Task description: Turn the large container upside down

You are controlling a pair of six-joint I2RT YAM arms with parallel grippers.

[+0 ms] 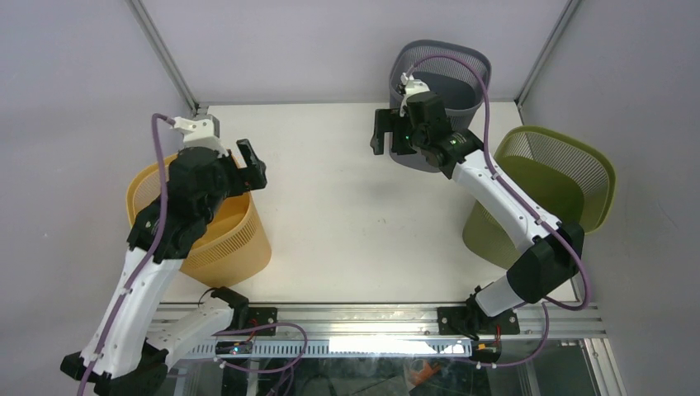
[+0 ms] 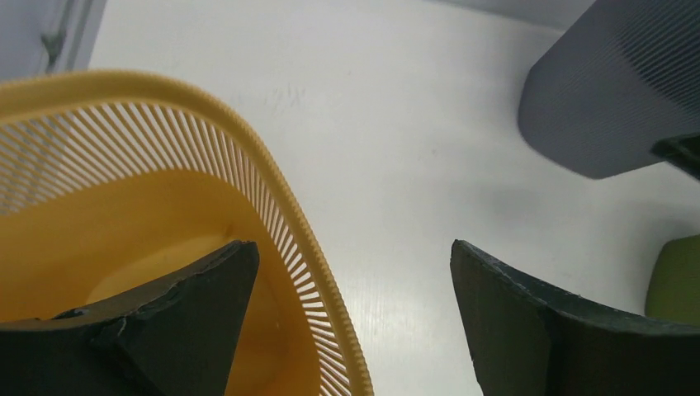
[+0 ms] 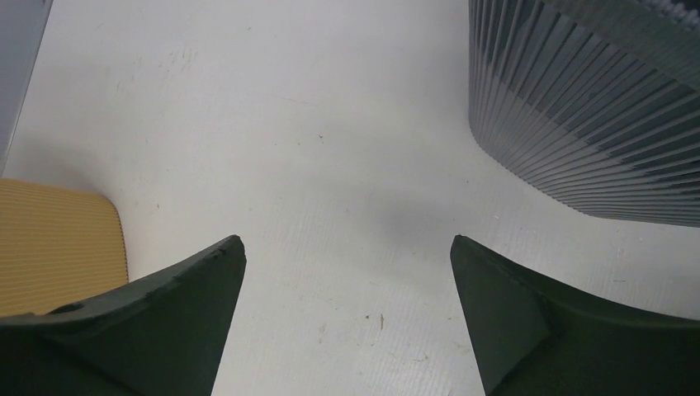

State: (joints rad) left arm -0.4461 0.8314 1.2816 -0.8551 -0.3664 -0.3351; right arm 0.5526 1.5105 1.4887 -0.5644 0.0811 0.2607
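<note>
Three slatted containers stand open side up on the white table [image 1: 347, 206]: a yellow one [image 1: 223, 239] at the left, a grey one [image 1: 454, 82] at the back, a green one [image 1: 561, 177] at the right. My left gripper [image 1: 252, 165] is open and straddles the yellow rim [image 2: 272, 181], one finger inside, the other outside over the table; it touches nothing. My right gripper [image 1: 381, 132] is open and empty, hovering over bare table just left of the grey container [image 3: 594, 107]. The yellow wall [image 3: 58, 239] shows far left in the right wrist view.
The grey container [image 2: 611, 82] and an edge of the green one [image 2: 677, 276] show in the left wrist view. Metal frame posts [image 1: 165, 58] and grey walls bound the table at the back and sides. The arm bases sit on a rail [image 1: 371, 318] at the near edge.
</note>
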